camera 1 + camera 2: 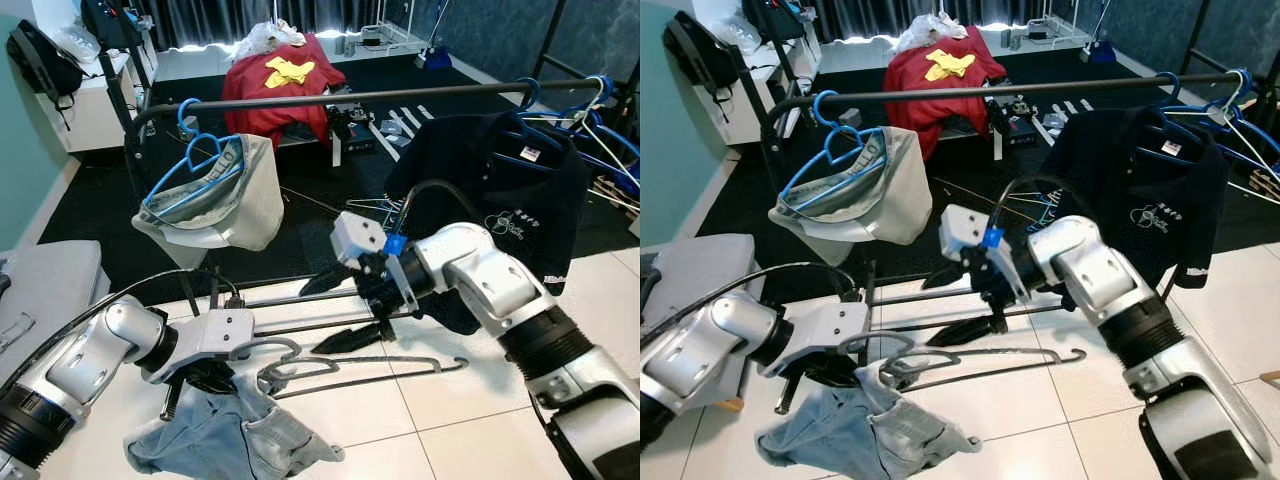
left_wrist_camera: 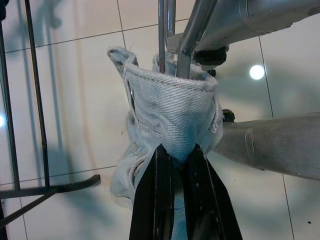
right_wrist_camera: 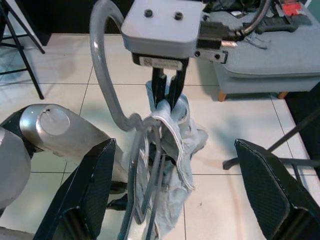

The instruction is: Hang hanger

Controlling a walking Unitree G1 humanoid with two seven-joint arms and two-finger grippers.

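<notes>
The left end effector [image 2: 175, 165] pinches the pale denim garment [image 1: 225, 435] that is on the grey hanger [image 1: 330, 365], low over the floor tiles; the right end effector [image 1: 345, 310] hovers wide apart beside it, probably to take the hook for the rail [image 1: 400, 95].

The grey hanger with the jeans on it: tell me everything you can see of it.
The grey hanger looks like thin metal or plastic, with a curved hook and a long lower bar. It lies roughly level above the white tiled floor, in front of the clothes rack. Pale blue jeans hang from it, bunched. The left gripper is shut on the jeans' waistband at the hanger. The right gripper is open beside it, not gripping it.
</notes>
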